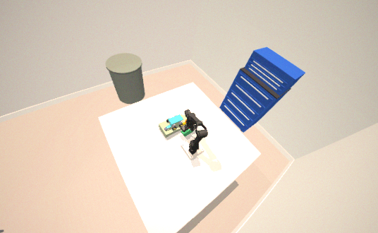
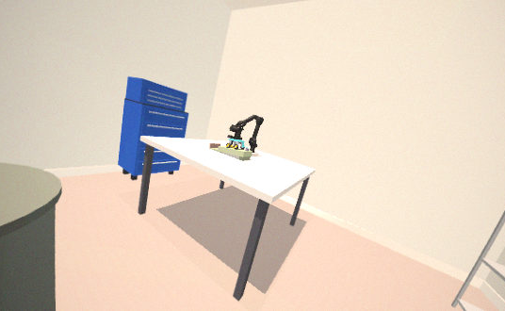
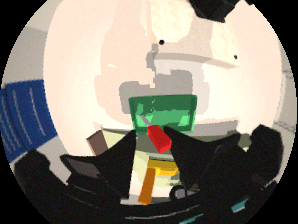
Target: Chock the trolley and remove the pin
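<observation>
Toward eight o'clock from the fingertips in the wrist view, what is showing?

"A brown block (image 3: 97,143) (image 2: 215,145) is lying beside the ramp (image 1: 163,128) (image 2: 240,153). At six o'clock, the chock (image 3: 147,186) is standing near a trolley wheel (image 3: 178,192); contact is remaining unconfirmed from these views."

And the tool?

"The gripper (image 3: 151,131) (image 1: 183,128) (image 2: 231,138) is standing partly open, its fingers apart. The stop pin (image 3: 159,139) is tilting between them, unclamped, its red head lying close to the right-hand finger in the picture. Its grey shank is pointing toward eleven o'clock, across the view of the green tray (image 3: 175,112) (image 1: 187,133), which is sitting at twelve to one o'clock."

Which step is that indicating?

"Release of the pin, I am judging. Whether it is falling or brushing a finger, I am not able to tell."

And the trolley (image 3: 240,205) (image 1: 175,120) (image 2: 236,141)?

"It is showing at four o'clock, and on the ramp in the top view. The next move is calling for fuller opening, a check that the pin is resting inside the tray, then a lift clear without bumping chock or trolley. A pin landing on the rim is posing the main risk."
</observation>
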Robot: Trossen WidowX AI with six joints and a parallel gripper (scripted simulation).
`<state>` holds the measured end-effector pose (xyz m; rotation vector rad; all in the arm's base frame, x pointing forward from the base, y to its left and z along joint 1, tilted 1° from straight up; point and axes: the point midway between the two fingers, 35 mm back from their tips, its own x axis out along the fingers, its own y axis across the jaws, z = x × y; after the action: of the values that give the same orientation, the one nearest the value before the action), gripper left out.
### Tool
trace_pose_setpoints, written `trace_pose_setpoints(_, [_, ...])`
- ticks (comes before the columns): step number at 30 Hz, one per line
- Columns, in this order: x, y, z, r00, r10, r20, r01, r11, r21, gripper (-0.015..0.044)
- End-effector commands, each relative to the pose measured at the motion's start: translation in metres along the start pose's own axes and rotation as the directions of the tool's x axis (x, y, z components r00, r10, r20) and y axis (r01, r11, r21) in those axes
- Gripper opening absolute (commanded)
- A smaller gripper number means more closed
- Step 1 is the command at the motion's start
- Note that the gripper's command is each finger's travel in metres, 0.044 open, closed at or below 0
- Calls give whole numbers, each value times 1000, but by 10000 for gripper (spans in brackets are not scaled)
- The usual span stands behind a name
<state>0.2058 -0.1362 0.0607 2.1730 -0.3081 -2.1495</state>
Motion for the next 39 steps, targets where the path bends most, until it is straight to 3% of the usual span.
trace_pose_setpoints(1, [2,-3,1,1000,3,5,-3,1000,3,190])
trace_pose_setpoints(39, [6,-20,-2,1000,2,5,-2,1000,3,190])
